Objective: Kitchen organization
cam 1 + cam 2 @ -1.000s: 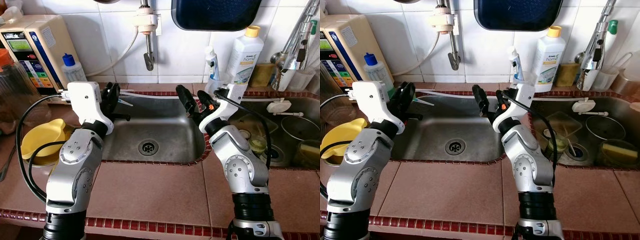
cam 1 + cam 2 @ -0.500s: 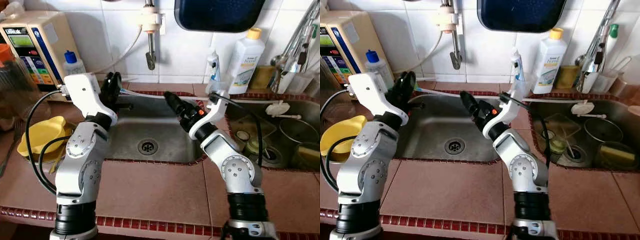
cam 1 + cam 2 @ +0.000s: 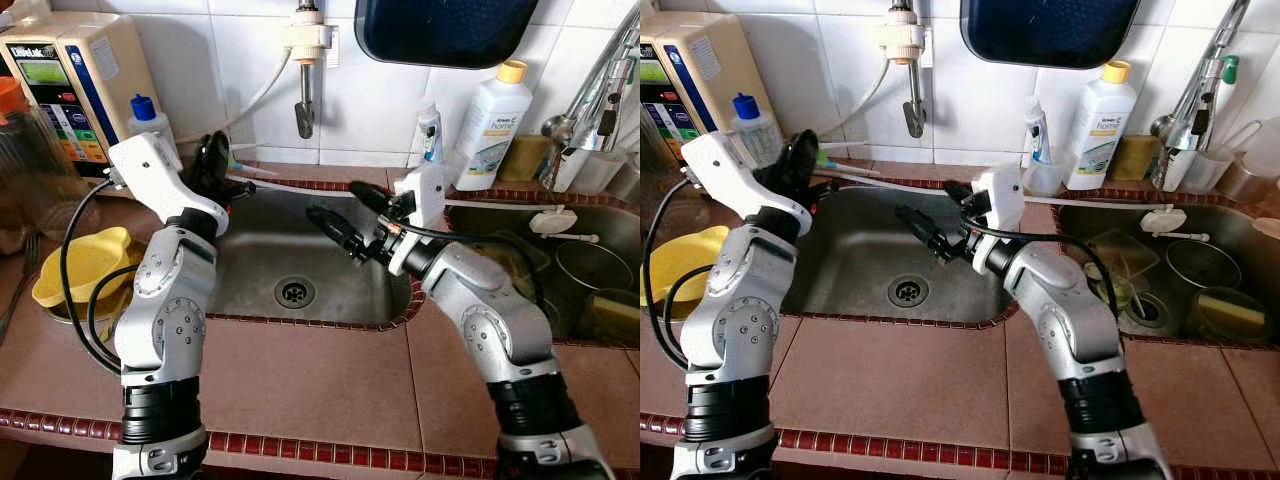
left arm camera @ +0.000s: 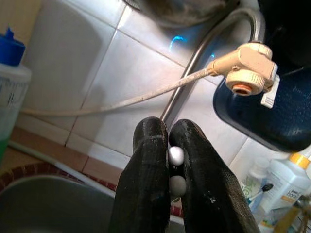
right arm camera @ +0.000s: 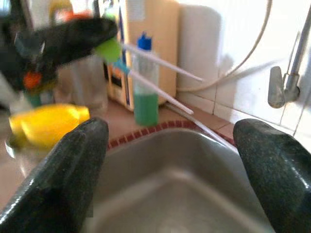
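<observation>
Both tools are raised over the steel sink basin. Right tool reaches across the basin toward the left rim, its two black fingers spread wide apart with nothing between them. Left tool sits at the basin's back left corner, above the red-tiled rim, with its fingers pressed together; the wrist view shows two small pale beads in the slit between them, and what it grips I cannot tell for sure, though the right wrist view shows thin white sticks and a green tip jutting from it.

Just behind the left tool stands a bottle of green liquid with a blue cap, beside a beige wall appliance. A yellow bowl rests on the tabletop to the left. A tap hangs on the tiled wall, and a white detergent bottle stands farther right, near a second sink holding dishes.
</observation>
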`<state>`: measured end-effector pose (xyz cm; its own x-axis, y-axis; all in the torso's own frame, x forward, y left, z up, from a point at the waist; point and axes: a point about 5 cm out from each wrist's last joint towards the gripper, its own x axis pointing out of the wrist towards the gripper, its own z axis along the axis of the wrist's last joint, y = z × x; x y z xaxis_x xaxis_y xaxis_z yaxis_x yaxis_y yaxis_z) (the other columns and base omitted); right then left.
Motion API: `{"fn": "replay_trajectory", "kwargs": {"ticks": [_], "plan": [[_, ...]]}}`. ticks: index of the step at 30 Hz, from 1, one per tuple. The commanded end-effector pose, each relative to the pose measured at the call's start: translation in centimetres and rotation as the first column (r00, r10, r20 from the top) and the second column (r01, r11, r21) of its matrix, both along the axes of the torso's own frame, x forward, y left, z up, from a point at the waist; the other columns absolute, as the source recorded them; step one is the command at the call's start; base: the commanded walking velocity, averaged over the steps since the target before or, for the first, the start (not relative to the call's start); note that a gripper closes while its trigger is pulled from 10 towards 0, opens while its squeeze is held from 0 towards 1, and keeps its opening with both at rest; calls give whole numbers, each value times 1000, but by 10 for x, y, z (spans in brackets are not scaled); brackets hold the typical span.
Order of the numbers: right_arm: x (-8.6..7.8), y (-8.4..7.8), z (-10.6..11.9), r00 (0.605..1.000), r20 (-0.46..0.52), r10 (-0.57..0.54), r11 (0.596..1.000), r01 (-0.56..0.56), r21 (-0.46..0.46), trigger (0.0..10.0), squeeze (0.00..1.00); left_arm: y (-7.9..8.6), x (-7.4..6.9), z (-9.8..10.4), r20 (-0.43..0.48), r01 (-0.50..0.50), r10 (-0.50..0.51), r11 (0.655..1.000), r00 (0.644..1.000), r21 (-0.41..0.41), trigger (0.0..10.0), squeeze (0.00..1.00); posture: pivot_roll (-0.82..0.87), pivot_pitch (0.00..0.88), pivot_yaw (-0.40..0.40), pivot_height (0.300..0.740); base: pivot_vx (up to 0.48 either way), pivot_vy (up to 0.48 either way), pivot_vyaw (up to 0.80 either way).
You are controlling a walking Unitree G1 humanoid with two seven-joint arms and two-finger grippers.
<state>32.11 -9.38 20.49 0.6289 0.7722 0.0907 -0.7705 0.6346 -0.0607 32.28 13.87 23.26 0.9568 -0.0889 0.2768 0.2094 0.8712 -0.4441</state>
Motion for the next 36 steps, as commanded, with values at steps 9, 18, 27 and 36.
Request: {"fn": "replay_trajectory", "kwargs": {"ticks": [9, 18, 27, 36], "plan": [[3, 9, 1, 962, 231, 144, 959, -78, -273, 10000, 0, -11, -20, -20, -101, 195, -184, 974, 978, 114, 10000, 0, 102, 0, 4, 740, 0, 0, 0], [2, 36, 0, 892, 365, 267, 914, -114, -389, 10000, 0, -21, -16, 1, -51, 201, -198, 977, 979, 69, 10000, 0, 119, 0, -3, 740, 0, 0, 0], [6, 45, -3, 829, 431, 356, 868, -123, -481, 10000, 0, -20, -9, 21, -14, 181, -181, 982, 983, 47, 10000, 0, 114, 0, -9, 740, 0, 0, 0], [20, 48, 8, 824, 533, 194, 916, 42, -399, 10000, 0, -26, -12, 13, -61, 165, -164, 986, 985, 17, 10000, 0, 111, 0, -5, 740, 0, 0, 0]]}}
